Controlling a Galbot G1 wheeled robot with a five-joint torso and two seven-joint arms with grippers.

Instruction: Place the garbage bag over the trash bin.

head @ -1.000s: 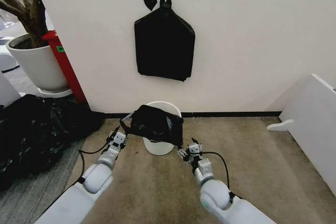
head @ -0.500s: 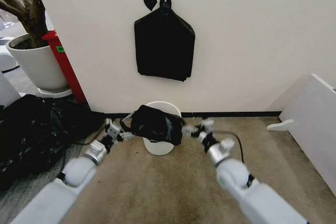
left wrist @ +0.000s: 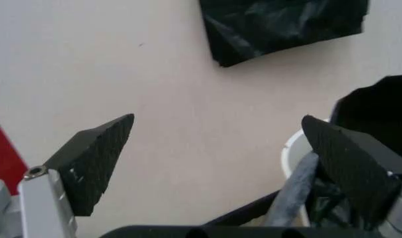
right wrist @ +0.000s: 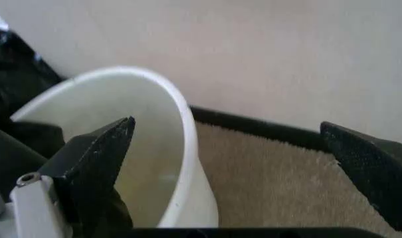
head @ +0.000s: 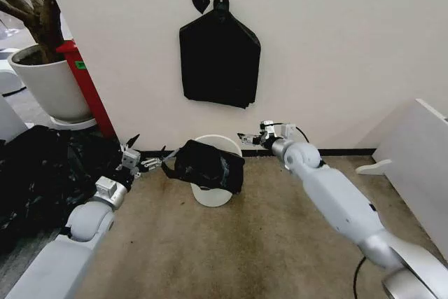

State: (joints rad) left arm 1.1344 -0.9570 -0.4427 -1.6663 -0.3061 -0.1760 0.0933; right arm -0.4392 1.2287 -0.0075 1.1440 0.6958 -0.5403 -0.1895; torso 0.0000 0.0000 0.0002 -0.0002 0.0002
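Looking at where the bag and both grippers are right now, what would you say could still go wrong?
1. The garbage bag lies bunched over the front of the trash bin, whose back rim is bare; it may slide off.
2. Both grippers are open: the left gripper beside the bag, the right gripper by the back rim, so nothing holds the bag.
3. The right gripper sits close to the rim and could tip the bin.

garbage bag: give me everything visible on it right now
The garbage bag is thin, glossy black plastic, wrinkled and bunched. It lies draped over the near and left part of the trash bin rim and hangs down the front wall, leaving the far rim and part of the mouth bare. Neither gripper holds it: the left gripper sits open just off its left edge, and the right gripper is open by the far right rim.
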